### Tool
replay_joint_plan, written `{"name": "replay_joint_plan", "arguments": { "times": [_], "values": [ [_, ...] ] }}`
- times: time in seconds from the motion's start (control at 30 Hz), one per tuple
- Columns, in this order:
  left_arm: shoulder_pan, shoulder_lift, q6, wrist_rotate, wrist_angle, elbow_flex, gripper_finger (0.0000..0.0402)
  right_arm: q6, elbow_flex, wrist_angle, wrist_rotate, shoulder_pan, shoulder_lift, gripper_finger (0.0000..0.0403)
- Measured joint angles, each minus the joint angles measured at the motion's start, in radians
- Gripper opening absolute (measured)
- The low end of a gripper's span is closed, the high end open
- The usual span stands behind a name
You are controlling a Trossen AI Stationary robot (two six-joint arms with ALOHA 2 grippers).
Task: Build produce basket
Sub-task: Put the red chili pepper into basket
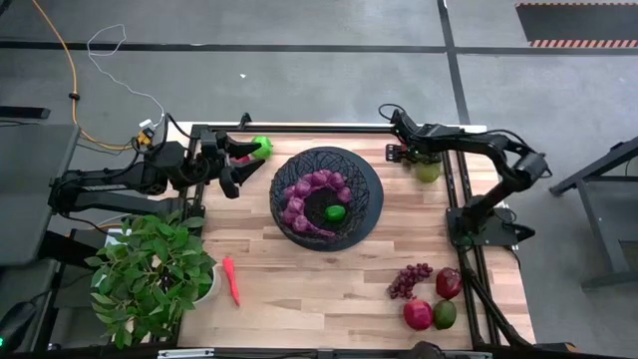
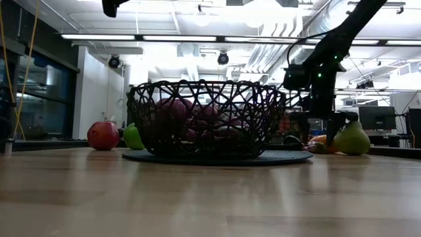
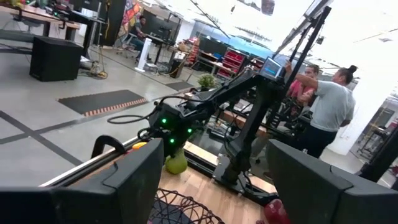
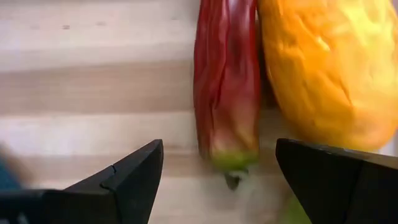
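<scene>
The black mesh basket [image 1: 326, 196] stands mid-table holding a string of purple onions and a green fruit [image 1: 335, 211]. At the far right my right gripper [image 4: 219, 149] points steeply down, open, over a slim red pepper [image 4: 225, 93] and a yellow-orange mango [image 4: 329, 68] lying side by side on the table. The pepper's green stem end lies between its fingers, untouched. A green pear [image 1: 428, 172] rests beside them. My left gripper [image 1: 239, 165] hangs open and level, high above a red fruit [image 2: 103, 135] and a green fruit [image 2: 133, 137] left of the basket.
A leafy potted plant [image 1: 150, 274] stands at the near left, with a red-orange pepper [image 1: 231, 281] beside it. A grape bunch [image 1: 409, 280], two red fruits [image 1: 449, 282] and a green one [image 1: 445, 315] lie at the near right. People stand in the room beyond the table [image 3: 329, 106].
</scene>
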Motion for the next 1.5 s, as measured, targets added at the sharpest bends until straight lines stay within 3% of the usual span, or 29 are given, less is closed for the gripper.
{"name": "replay_joint_plan", "arguments": {
  "times": [0.2, 0.67, 1.03, 1.23, 1.5],
  "values": [
    [0.000, 0.000, 0.006, -0.006, 0.000, 0.000, 0.0271, 0.002, 0.018, -0.007, 0.043, 0.003, 0.031, 0.0283],
    [0.000, 0.000, 0.006, -0.021, 0.000, 0.000, 0.0271, 0.035, 0.016, -0.035, 0.031, -0.004, 0.035, 0.0139],
    [0.000, 0.000, 0.005, -0.021, 0.000, 0.000, 0.0271, 0.029, 0.016, -0.037, 0.015, -0.004, 0.027, 0.0085],
    [0.000, 0.000, 0.006, -0.021, 0.000, 0.000, 0.0271, -0.014, 0.015, -0.014, -0.011, 0.022, -0.073, 0.0076],
    [0.000, 0.000, 0.005, -0.021, 0.000, 0.000, 0.0271, -0.070, 0.015, 0.082, -0.038, 0.086, -0.331, 0.0074]
  ]
}}
